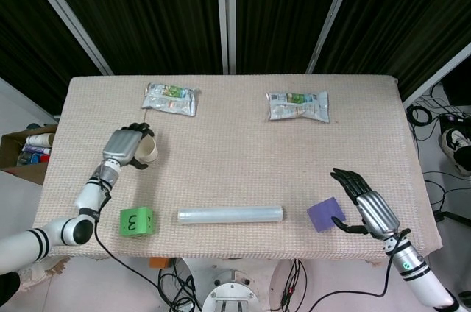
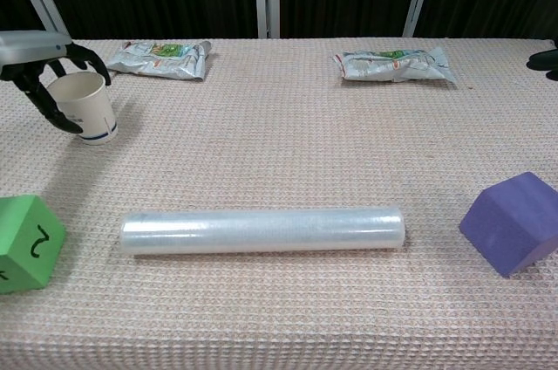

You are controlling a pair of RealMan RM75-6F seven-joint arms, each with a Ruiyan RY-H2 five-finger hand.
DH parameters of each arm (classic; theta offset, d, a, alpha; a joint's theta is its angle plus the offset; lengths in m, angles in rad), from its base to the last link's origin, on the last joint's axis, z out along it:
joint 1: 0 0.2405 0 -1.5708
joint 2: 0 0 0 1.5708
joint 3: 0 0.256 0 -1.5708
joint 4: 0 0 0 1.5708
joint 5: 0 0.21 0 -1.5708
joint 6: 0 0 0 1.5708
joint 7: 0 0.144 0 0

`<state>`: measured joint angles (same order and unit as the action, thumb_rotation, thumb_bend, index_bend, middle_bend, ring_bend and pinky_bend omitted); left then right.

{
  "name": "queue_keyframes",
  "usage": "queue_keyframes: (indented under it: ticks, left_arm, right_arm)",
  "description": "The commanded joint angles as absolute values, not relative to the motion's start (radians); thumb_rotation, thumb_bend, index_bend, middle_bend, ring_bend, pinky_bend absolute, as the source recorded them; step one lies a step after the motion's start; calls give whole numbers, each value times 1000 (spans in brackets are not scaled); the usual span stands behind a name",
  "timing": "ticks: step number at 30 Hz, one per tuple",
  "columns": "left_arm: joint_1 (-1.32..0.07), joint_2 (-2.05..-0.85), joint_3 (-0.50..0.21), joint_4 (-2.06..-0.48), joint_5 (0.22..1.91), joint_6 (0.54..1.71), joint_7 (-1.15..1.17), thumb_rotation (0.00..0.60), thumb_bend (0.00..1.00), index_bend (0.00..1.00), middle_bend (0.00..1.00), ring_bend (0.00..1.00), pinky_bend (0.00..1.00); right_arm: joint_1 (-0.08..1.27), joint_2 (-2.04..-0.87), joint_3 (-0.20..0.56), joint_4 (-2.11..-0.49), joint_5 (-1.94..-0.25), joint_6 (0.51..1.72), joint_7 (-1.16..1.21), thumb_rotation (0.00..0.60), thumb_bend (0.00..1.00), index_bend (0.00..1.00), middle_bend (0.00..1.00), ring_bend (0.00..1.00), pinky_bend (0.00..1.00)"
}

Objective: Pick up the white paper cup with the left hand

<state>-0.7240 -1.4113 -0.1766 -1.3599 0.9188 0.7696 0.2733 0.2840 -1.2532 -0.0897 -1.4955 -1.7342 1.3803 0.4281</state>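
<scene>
The white paper cup (image 2: 85, 106) stands upright on the table at the left, also seen from the head view as the cup (image 1: 150, 151). My left hand (image 1: 123, 146) is wrapped around it from the left. Its thumb (image 2: 45, 101) lies along the cup's near-left side and its other fingers (image 2: 91, 58) curl behind the rim. My right hand (image 1: 370, 207) hovers open with fingers spread at the front right, just right of the purple block. In the chest view only a fingertip (image 2: 545, 59) of it shows at the right edge.
A green numbered cube (image 1: 136, 221) sits in front of the cup. A roll of clear film (image 1: 229, 214) lies across the front middle. A purple block (image 1: 325, 214) is at the front right. Two snack bags (image 1: 171, 98) (image 1: 297, 106) lie at the back.
</scene>
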Motion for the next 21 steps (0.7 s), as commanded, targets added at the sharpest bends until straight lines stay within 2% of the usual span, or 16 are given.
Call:
queue_keyframes:
  ticks: [1,2,4,6,11,14,15,18,21]
  left_arm:
    - [-749,-1440,-190,-1307,893,732,245,600,95,347,218,179,368]
    - [-756,-1450,-191,-1284,889,727,244,600,115,374,256,215,412]
    - [-765,-1461,-186,-1260,887,737,261,600,184,454,405,370,564]
    - [-767,-1463,-185,-1268,891,750,268,600,213,496,496,482,664]
    - [-728,-1473,-249,-1342,980,811,62,600,200,505,497,497,687]
    - [-698,-1502,-299,-1350,1050,819,-174,600,187,493,482,492,619]
    - [-693,-1512,-307,-1344,1070,808,-244,600,187,482,474,480,561]
    - [-691,-1538,-306,-1292,1149,735,-460,600,183,412,394,366,333]
    - [-694,-1586,-283,-1199,1229,705,-606,600,169,364,321,267,244]
  right_arm:
    - [281,-1253,-91,-1493,-1733,1384,430,600,237,15,42,0,0]
    - [279,-1252,-92,-1492,-1732,1386,432,600,237,15,43,0,0]
    - [275,-1251,-93,-1489,-1731,1391,435,600,237,15,43,0,0]
    - [271,-1251,-94,-1487,-1729,1395,437,600,237,15,43,0,0]
    - [269,-1252,-94,-1479,-1728,1398,446,600,237,15,43,0,0]
    - [270,-1250,-93,-1480,-1730,1400,445,600,237,15,43,0,0]
    - [270,-1249,-92,-1480,-1729,1400,445,600,237,15,43,0,0]
    - [267,-1248,-92,-1481,-1727,1402,448,600,238,15,43,0,0]
    - [261,-1252,-94,-1477,-1719,1404,464,600,238,15,43,0,0]
